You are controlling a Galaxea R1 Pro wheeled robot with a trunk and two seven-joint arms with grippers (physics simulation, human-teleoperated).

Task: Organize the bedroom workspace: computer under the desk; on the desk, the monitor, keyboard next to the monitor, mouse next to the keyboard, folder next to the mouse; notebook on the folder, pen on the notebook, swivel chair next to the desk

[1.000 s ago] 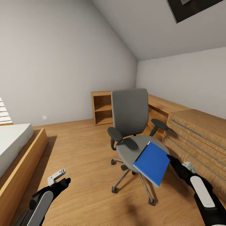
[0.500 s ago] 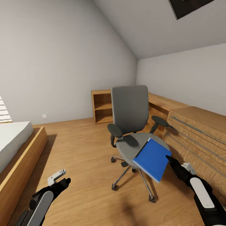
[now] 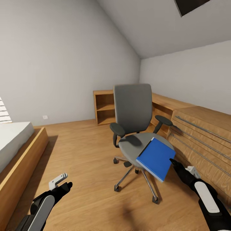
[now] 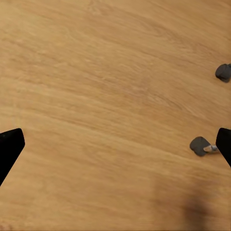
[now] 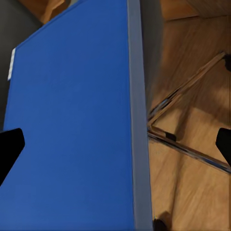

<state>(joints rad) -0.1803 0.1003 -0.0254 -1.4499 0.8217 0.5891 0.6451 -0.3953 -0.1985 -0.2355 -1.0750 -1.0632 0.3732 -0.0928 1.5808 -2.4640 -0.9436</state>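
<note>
In an attic bedroom with a sloped grey-white ceiling and a light wood floor, we face a grey upholstered swivel chair with black padded armrests and a chrome five-star base on casters. A flat bright blue rectangular folder lies tilted on the near right edge of the chair's seat, overhanging it toward us.

Our right gripper reaches in just beside the folder's lower right corner; in the right wrist view its dark fingertips sit wide apart at either side of the picture, with the blue cover and its grey spine edge between them, nothing clamped.

Our left gripper hangs low over the bare floor, well apart from the chair. In the left wrist view its fingers also stand spread, with two of the chair's casters near one of them.

Low light-wood cabinets run along the right wall, an open wooden shelf unit stands behind the chair, and a wood-framed bed lies at left.
</note>
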